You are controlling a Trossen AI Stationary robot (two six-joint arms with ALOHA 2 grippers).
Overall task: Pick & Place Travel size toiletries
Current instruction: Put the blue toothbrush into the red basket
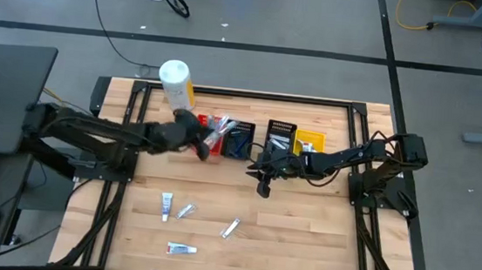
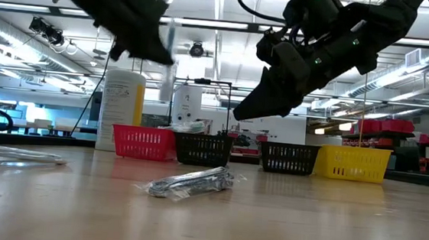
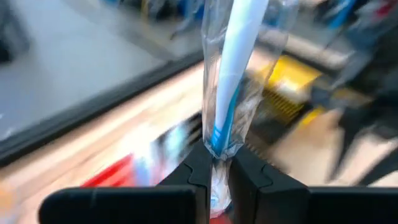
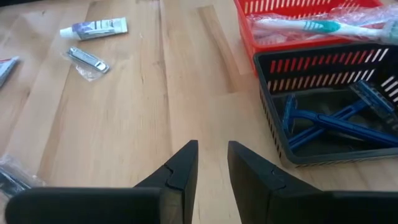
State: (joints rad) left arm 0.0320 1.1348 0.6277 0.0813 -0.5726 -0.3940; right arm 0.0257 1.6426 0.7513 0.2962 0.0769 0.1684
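Note:
My left gripper point(image 3: 214, 163) is shut on a clear-wrapped blue-and-white toothbrush point(image 3: 239, 50), held above the red bin point(image 1: 217, 142). In the high view, my left gripper point(image 1: 208, 141) reaches in from the table's left. My right gripper point(image 4: 212, 149) hangs open over bare wood in front of the bins point(image 1: 263, 188), with nothing between its fingers. A wrapped toothbrush point(image 4: 311, 26) lies in the red bin point(image 4: 292, 9). Blue razors point(image 4: 336, 124) lie in the black bin point(image 4: 311, 155) beside it. Two small white tubes point(image 1: 166, 204) point(image 1: 181, 250) and two wrapped items point(image 1: 186, 210) point(image 1: 230, 228) lie flat on the near part of the table. My left gripper pinches the wrapped toothbrush's blue end point(image 3: 217, 140) between its two fingers, wrapper and all. The fingers come from the table's left, slanting slightly down. The toothbrush sticks out ahead of them, roughly in line with them, lifted clear of table and bins.
A tall white-and-yellow container point(image 1: 176, 81) stands at the far left of the table. Behind my right gripper, a second black bin point(image 1: 280, 134) and a yellow bin point(image 1: 308, 143) continue the row. A small white tube lies closest to the table's near edge.

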